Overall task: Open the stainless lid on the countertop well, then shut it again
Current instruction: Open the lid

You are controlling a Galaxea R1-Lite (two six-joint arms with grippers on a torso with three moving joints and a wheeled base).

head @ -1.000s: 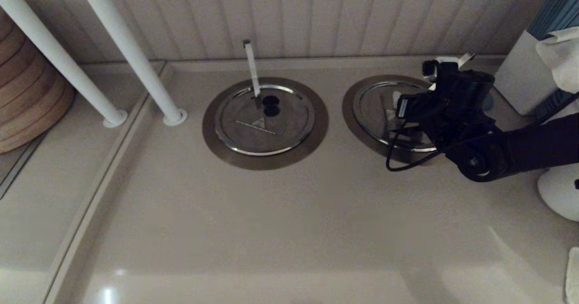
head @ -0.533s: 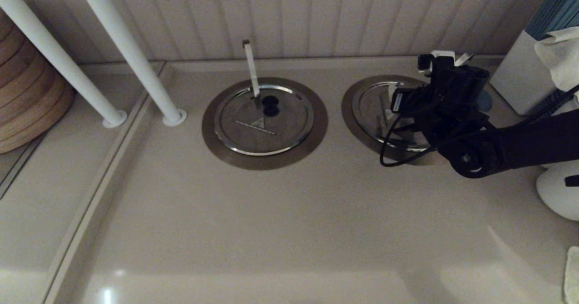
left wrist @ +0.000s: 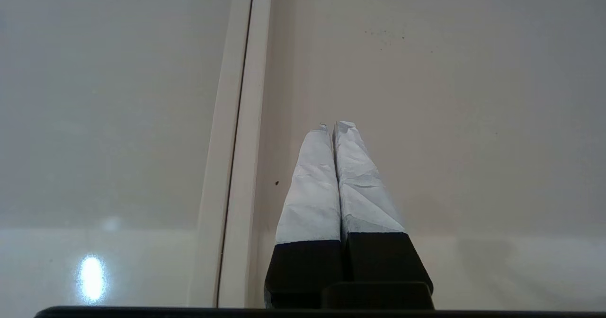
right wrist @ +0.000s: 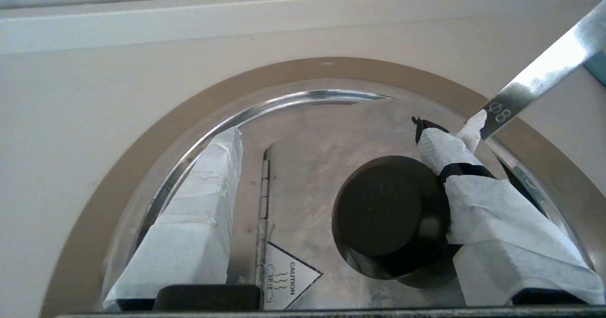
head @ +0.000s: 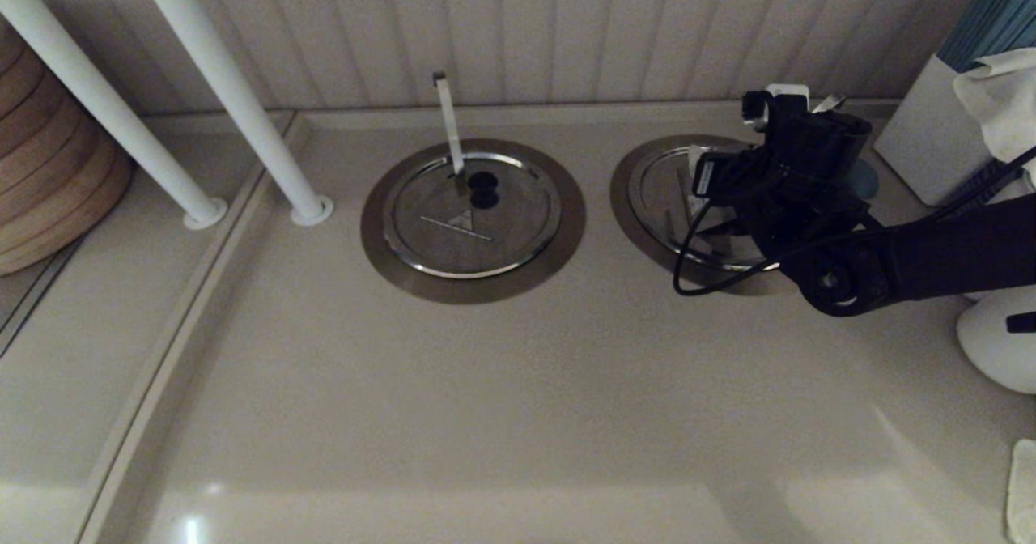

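Note:
The stainless lid [right wrist: 307, 138] lies flat in the countertop well, inside the dull grey-brown collar [right wrist: 118, 176]. Its black knob [right wrist: 383, 209], the triangle caution emblem [right wrist: 289, 275] and a hinge line show in the right wrist view. The diagonal flat strip [right wrist: 544, 76] rises from the lid's far edge. My right gripper [right wrist: 329, 133] hangs open just over the lid with the knob between its fingers. One taped finger [right wrist: 473, 199] sits against the knob's side and the other stands well apart. In the head view my right arm [head: 809, 196] covers most of that lid [head: 664, 192].
The twin lid [head: 473, 212] with its near-vertical strip [head: 449, 123] sits to the left. Two white poles [head: 235, 99] and a wooden stack [head: 48, 172] stand far left. A white box [head: 931, 139] and a white rounded object [head: 995, 350] stand at the right. My left gripper [left wrist: 334, 126] is parked shut above bare countertop.
My right wrist has shifted a little to the left and farther back over the right lid. The lid has stayed flat.

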